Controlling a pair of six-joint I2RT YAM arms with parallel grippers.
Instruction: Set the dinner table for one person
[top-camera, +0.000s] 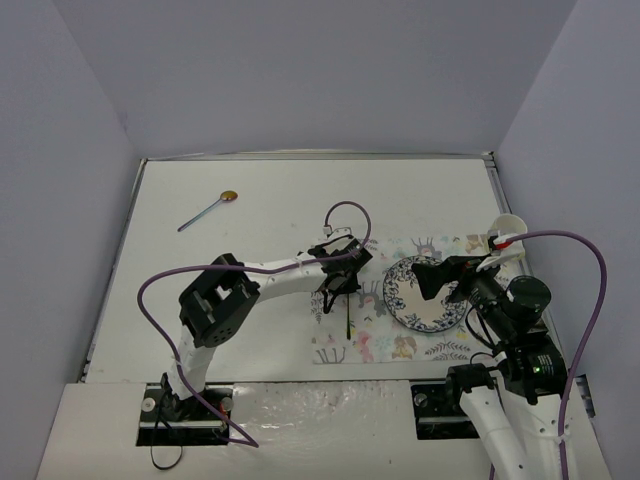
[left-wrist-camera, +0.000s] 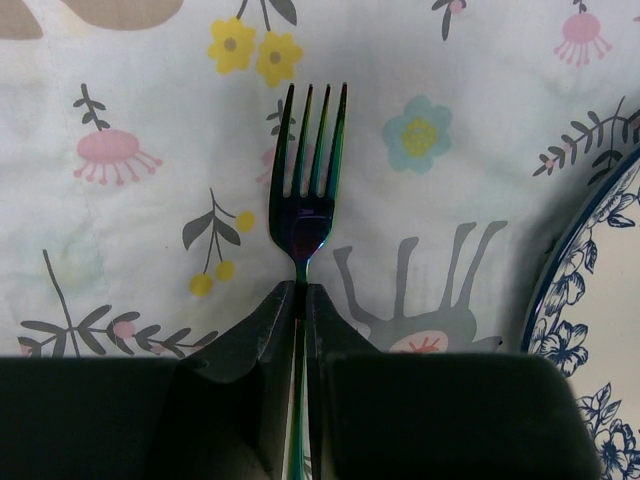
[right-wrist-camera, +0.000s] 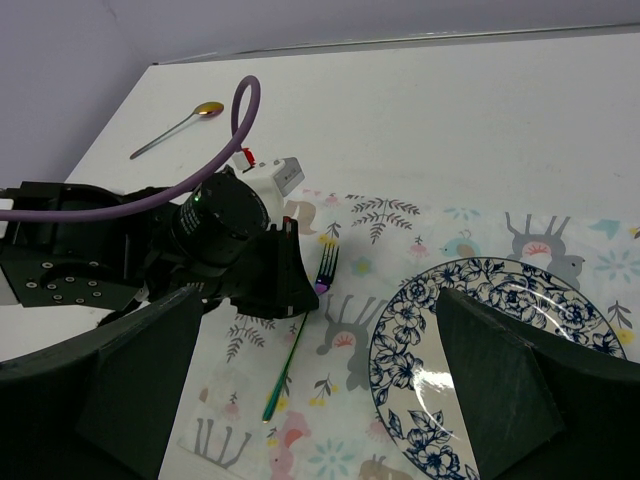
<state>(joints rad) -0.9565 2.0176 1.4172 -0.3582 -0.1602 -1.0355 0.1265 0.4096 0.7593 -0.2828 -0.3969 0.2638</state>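
Bright even light, soft shadows, sharp focus.

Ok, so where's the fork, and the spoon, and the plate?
fork (left-wrist-camera: 306, 205): left wrist view, where the tines join the neck.
spoon (top-camera: 205, 212): top external view, middle of its handle.
plate (right-wrist-camera: 392, 350): right wrist view, blue flowery rim on its left side.

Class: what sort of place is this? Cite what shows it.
Likely a robot test booth: bare walls box in the dinner table, two arms bolted at its edge, plate on a mat.
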